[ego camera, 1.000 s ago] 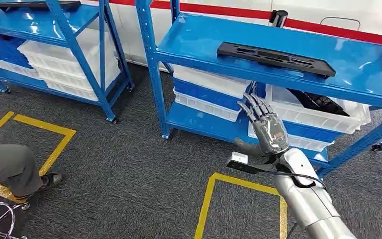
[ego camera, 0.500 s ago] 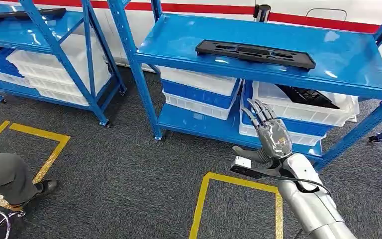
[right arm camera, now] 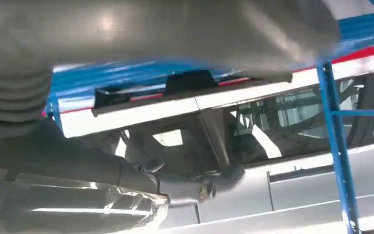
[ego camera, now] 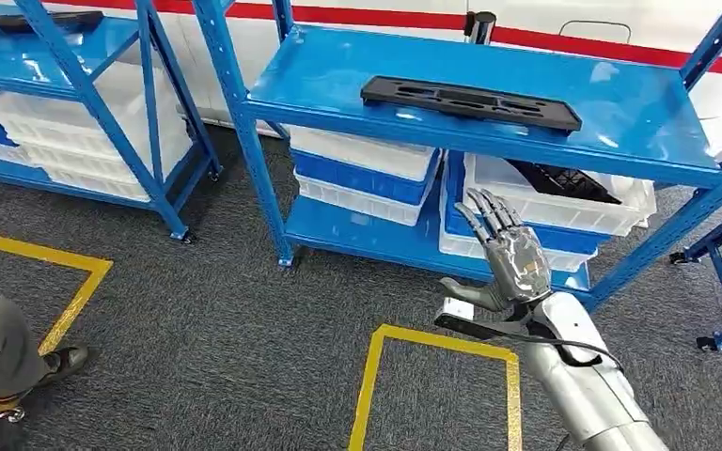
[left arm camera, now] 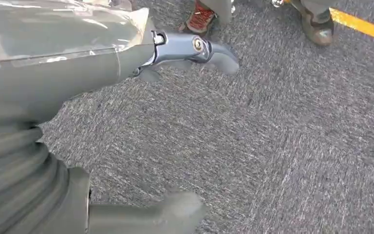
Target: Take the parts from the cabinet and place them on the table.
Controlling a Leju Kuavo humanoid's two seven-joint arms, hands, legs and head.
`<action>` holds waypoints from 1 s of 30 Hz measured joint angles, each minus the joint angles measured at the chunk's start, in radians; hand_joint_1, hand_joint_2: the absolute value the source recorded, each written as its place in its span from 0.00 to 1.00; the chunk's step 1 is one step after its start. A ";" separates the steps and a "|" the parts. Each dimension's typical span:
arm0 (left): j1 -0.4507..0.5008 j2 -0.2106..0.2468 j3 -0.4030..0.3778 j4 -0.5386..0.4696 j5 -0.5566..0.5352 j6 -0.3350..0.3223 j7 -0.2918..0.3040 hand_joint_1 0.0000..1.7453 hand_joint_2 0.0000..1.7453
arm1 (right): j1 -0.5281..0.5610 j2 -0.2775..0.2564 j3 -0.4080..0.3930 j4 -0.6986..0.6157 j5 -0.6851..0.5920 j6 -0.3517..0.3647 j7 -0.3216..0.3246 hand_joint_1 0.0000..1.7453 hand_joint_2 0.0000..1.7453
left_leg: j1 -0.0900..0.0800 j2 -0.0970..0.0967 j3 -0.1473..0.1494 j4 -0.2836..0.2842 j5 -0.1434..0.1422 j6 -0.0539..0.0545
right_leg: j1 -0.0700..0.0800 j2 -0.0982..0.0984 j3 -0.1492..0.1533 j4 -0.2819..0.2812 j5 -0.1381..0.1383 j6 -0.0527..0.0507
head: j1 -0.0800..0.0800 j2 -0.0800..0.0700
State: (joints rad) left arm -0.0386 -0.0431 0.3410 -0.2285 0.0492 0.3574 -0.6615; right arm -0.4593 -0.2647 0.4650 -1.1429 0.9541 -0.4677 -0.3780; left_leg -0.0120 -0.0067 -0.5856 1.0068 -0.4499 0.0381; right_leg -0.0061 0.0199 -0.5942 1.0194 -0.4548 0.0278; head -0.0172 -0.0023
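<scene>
Grey carpet [ego camera: 244, 310] underfoot, yellow tape outline [ego camera: 437, 376] nearest. Beyond it, right hand [ego camera: 512, 258] raised with fingers spread, holding nothing, short of the blue shelf [ego camera: 639, 108]. Left hand [left arm camera: 53, 97] hanging by the floor, grasp impossible to tell. Farther, atop the shelf, black part [ego camera: 470, 101] lying flat. Likely hazard: knuckles striking the shelf edge on the reach, or nudging the part backward.

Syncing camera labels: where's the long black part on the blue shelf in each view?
Head view: the long black part lies flat on the top blue shelf, above and beyond the raised, empty right hand.
Right wrist view: the same part shows as a dark bar along the shelf edge, seen from below.
Left wrist view: not in it; carpet and the left hand.
Shared landmark: the blue shelf.
</scene>
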 joint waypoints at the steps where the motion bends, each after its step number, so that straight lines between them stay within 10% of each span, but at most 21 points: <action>1: 0.001 -0.002 0.000 0.000 -0.001 0.000 0.000 0.00 1.00 | 0.000 -0.002 -0.002 0.000 0.000 -0.002 0.000 0.00 1.00 | -0.001 0.001 0.002 0.008 -0.003 -0.006 | 0.006 0.001 0.005 -0.013 0.009 -0.011 | 0.000 0.000; 10: 0.002 -0.003 0.001 0.000 -0.009 -0.006 0.000 0.00 1.00 | 0.008 -0.006 -0.011 -0.005 -0.002 -0.003 -0.001 0.00 1.00 | -0.010 -0.002 -0.001 0.006 0.000 0.008 | 0.003 0.000 0.017 -0.027 0.013 -0.002 | -0.002 0.000; 14: 0.001 -0.002 0.001 0.000 -0.009 -0.006 0.000 0.00 1.00 | 0.008 -0.006 -0.013 -0.015 -0.002 -0.004 0.000 0.00 1.00 | 0.003 0.006 0.009 -0.013 0.011 0.040 | -0.004 -0.001 0.015 -0.036 0.015 0.021 | -0.001 0.000; 19: 0.001 -0.003 0.002 0.000 -0.010 -0.008 0.000 0.00 1.00 | 0.020 -0.011 -0.014 -0.017 0.023 -0.011 0.009 0.00 1.00 | -0.001 0.011 0.010 -0.018 0.013 0.045 | -0.006 -0.008 -0.142 0.291 -0.115 0.006 | 0.002 0.000; 21: 0.001 -0.003 0.003 0.000 -0.010 -0.009 0.000 0.00 1.00 | 0.027 -0.013 -0.014 -0.017 0.033 -0.016 0.013 0.00 1.00 | -0.001 0.011 0.010 -0.017 0.012 0.044 | -0.007 -0.009 -0.113 0.235 -0.081 0.020 | 0.002 0.000; 24: 0.001 -0.004 0.007 0.000 -0.012 -0.010 0.000 0.00 1.00 | 0.024 -0.013 -0.018 -0.020 0.034 -0.019 0.018 0.00 1.00 | -0.003 0.011 0.010 -0.008 0.005 0.029 | -0.016 -0.030 0.016 -0.022 -0.001 0.032 | 0.003 0.000; 26: 0.001 -0.003 0.009 0.000 -0.012 -0.011 0.000 0.00 1.00 | 0.027 -0.012 -0.018 -0.022 0.034 -0.020 0.021 0.00 1.00 | -0.008 0.011 0.006 -0.001 -0.001 0.018 | -0.008 -0.022 0.022 -0.024 0.007 0.011 | 0.000 0.000; 28: 0.001 -0.004 0.009 0.000 -0.012 -0.010 0.000 0.00 1.00 | 0.031 -0.011 -0.018 -0.024 0.034 -0.020 0.023 0.00 1.00 | -0.007 0.010 0.004 0.002 0.002 0.043 | -0.010 -0.020 0.023 -0.024 0.011 0.008 | 0.000 0.000; 30: 0.000 -0.003 0.011 0.000 -0.012 -0.009 0.000 0.00 1.00 | 0.031 -0.010 -0.019 -0.026 0.034 -0.019 0.023 0.00 1.00 | -0.005 0.011 0.006 0.000 0.001 0.042 | -0.007 -0.019 0.023 -0.024 0.011 0.008 | 0.000 0.000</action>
State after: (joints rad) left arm -0.0384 -0.0466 0.3517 -0.2285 0.0370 0.3487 -0.6615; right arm -0.4283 -0.2747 0.4456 -1.1692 0.9884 -0.4871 -0.3555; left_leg -0.0165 0.0041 -0.5791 1.0063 -0.4485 0.0804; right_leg -0.0134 0.0006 -0.5714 0.9950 -0.4442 0.0355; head -0.0171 -0.0023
